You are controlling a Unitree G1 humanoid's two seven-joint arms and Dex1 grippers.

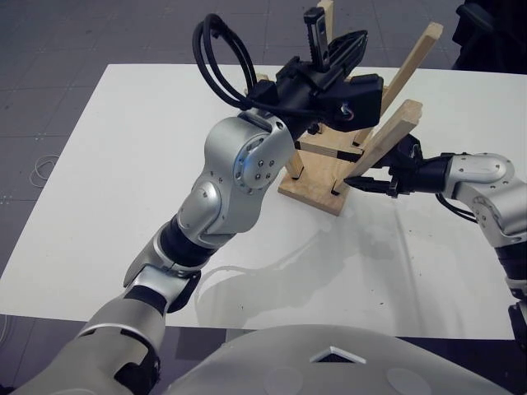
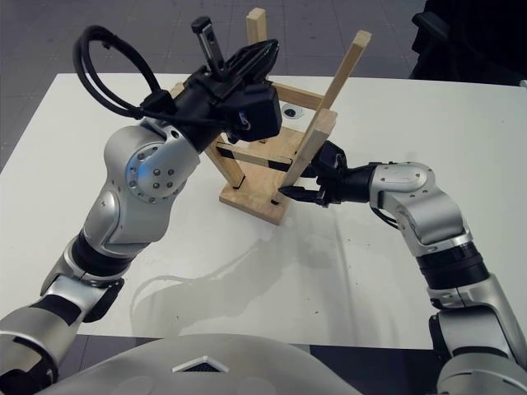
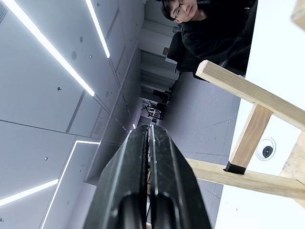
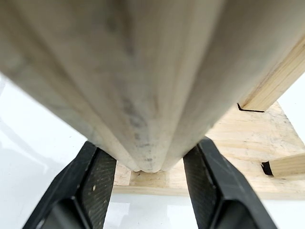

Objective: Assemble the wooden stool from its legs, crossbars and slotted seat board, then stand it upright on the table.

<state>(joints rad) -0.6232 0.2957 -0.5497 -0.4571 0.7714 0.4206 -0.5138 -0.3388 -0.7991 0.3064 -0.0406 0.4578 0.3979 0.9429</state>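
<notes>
The wooden stool lies upside down on the white table, its slotted seat board (image 1: 317, 194) flat and its legs (image 1: 414, 64) slanting upward, joined by crossbars (image 1: 328, 151). My right gripper (image 1: 356, 182) comes in low from the right and is shut on the near right leg (image 4: 143, 86) just above the seat board, one black finger (image 4: 93, 181) on each side of the wood. My left gripper (image 1: 347, 45) is held high over the stool between the leg tops, its fingers (image 3: 147, 191) shut together with nothing in them and pointing roughly level, away from me.
The white table (image 1: 99, 206) has wide bare room at the left and in front of the stool. A round cable grommet (image 2: 290, 112) sits in the tabletop behind the stool. The far table edge runs just behind the legs.
</notes>
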